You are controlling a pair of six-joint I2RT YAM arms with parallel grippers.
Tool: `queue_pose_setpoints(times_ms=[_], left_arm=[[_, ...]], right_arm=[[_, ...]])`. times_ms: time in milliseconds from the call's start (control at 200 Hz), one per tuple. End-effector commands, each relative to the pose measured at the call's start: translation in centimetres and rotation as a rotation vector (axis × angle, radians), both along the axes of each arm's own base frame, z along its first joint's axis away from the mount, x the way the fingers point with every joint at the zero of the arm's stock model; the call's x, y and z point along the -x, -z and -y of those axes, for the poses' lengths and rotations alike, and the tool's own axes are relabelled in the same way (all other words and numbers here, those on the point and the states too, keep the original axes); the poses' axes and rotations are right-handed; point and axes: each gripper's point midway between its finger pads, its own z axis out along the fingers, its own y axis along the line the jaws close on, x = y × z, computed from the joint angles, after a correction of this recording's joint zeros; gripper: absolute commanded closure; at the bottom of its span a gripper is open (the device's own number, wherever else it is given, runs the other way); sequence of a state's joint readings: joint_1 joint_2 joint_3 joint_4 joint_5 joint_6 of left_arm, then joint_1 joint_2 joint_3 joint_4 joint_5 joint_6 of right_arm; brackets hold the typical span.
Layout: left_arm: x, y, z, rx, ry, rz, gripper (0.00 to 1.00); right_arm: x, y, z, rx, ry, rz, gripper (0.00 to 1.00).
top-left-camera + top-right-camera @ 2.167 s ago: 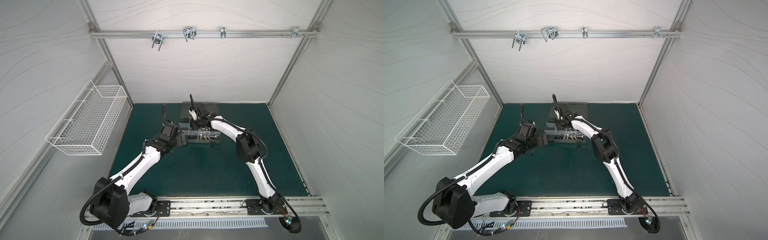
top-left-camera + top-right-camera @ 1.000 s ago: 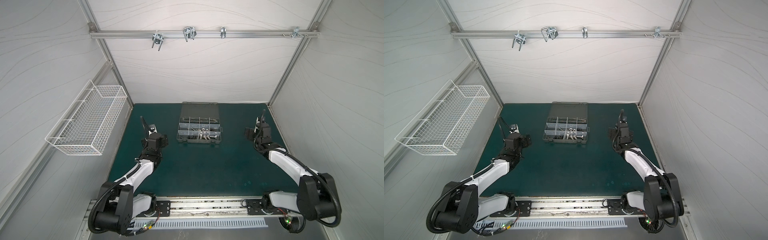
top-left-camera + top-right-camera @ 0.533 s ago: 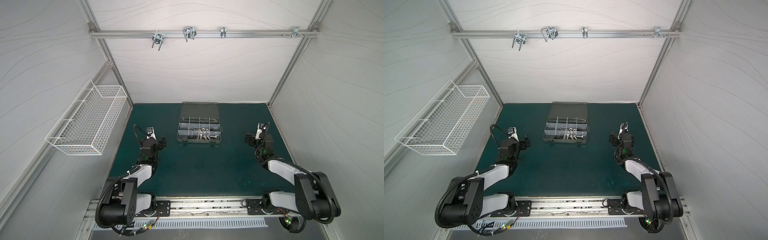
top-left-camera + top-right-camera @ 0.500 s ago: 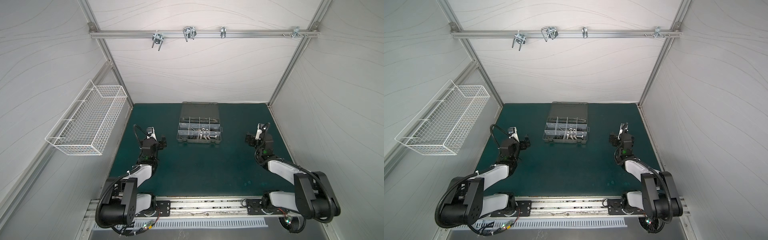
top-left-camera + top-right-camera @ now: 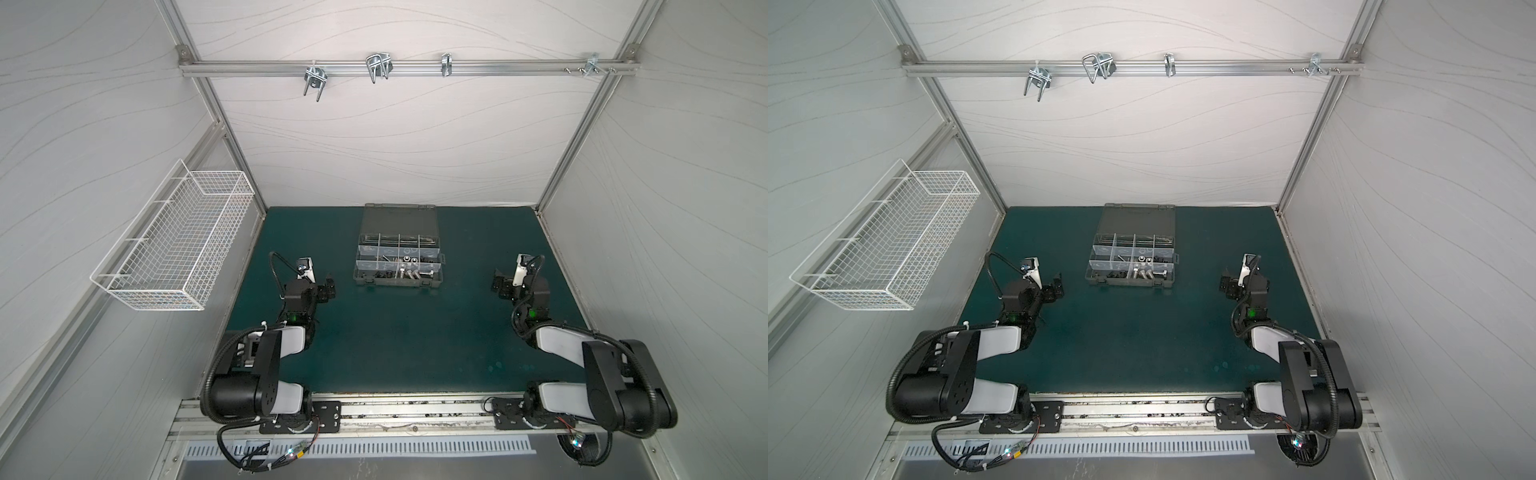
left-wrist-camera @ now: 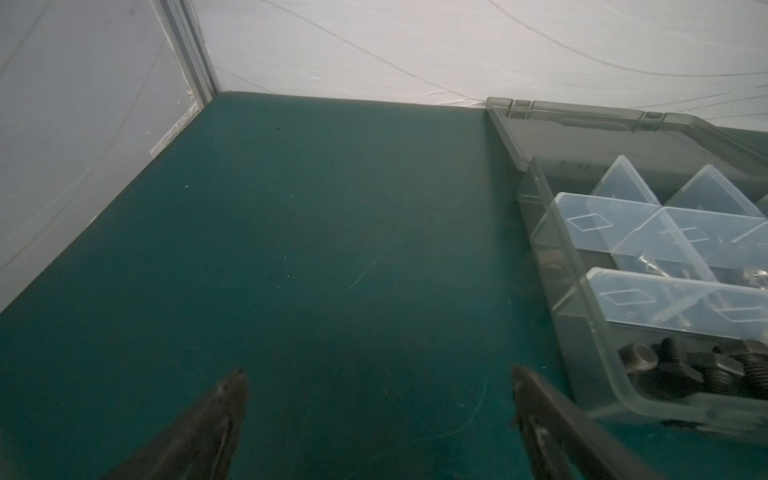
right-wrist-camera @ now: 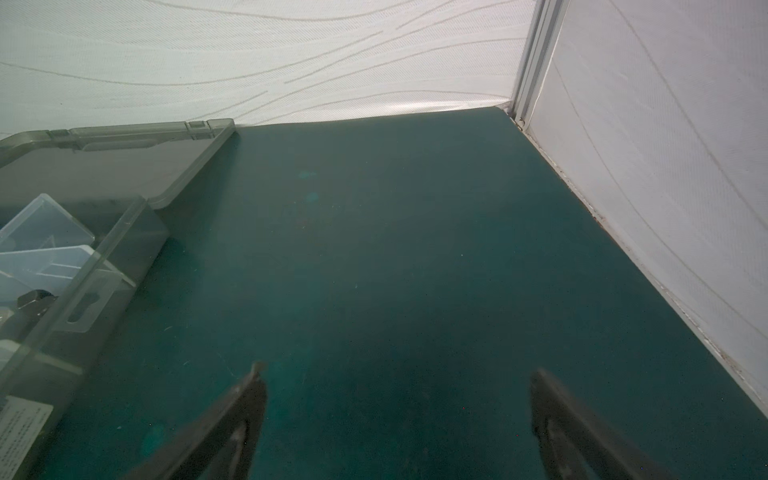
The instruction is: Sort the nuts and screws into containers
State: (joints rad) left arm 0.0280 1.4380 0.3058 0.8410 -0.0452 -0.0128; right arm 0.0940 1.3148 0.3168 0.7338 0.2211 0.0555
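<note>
Green tabletop (image 5: 399, 340) in a white-walled booth, no loose hardware visible on it. The screws (image 5: 409, 273) and the nuts (image 5: 409, 259) sit in the containers (image 5: 399, 253) of the grey organizer case (image 5: 398, 285), centred toward the far edge, lid (image 5: 398, 220) laid flat back for top access. Left pincer (image 5: 328, 286) and right pincer (image 5: 500, 286) are both spread wide and empty, low near the left and right edges, well apart from the case; looks parked, sort likely done.
</note>
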Motion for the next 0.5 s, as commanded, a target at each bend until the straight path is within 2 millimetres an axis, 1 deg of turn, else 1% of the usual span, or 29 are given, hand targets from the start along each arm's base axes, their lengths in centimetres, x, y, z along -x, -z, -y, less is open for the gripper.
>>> queue_pose_setpoints(times_ms=[0, 30, 75, 130, 165, 220, 280, 375, 440, 495], left_arm=[[-1.4, -1.2, 0.8, 0.020, 0.063, 0.083, 0.00], [-1.8, -0.9, 1.1, 0.021, 0.089, 0.077, 0.00], [-2.3, -1.2, 1.7, 0.027, 0.135, 0.088, 0.00], [-2.5, -0.5, 2.1, 0.049, 0.175, 0.013, 0.00], [-2.8, -0.3, 2.3, 0.054, 0.190, -0.003, 0.00], [-2.7, -0.6, 2.1, 0.068, 0.190, 0.030, 0.00], [-2.7, -0.5, 1.9, 0.079, 0.188, 0.022, 0.00], [-2.7, -0.5, 1.9, 0.079, 0.186, 0.023, 0.00], [-2.7, -0.5, 1.8, 0.078, 0.184, 0.022, 0.00], [-2.7, -0.5, 1.8, 0.078, 0.184, 0.023, 0.00]], right_arm=[[-0.5, -0.9, -0.5, -0.021, -0.046, 0.069, 0.01], [-0.4, -0.8, -0.6, -0.022, -0.055, 0.071, 0.01], [-0.4, -0.8, -0.9, -0.024, -0.070, 0.078, 0.01], [-0.4, -0.8, -1.2, -0.027, -0.090, 0.089, 0.01], [-0.4, -0.9, -1.5, -0.030, -0.107, 0.095, 0.01], [-0.5, -0.7, -1.9, -0.026, -0.134, 0.091, 0.01], [-0.6, -0.4, -2.2, -0.025, -0.151, 0.090, 0.01], [-0.9, 0.5, -2.7, -0.024, -0.179, 0.085, 0.01], [-1.2, 1.6, -2.9, -0.024, -0.191, 0.069, 0.01], [-1.8, 1.9, -3.0, -0.024, -0.196, 0.071, 0.01]])
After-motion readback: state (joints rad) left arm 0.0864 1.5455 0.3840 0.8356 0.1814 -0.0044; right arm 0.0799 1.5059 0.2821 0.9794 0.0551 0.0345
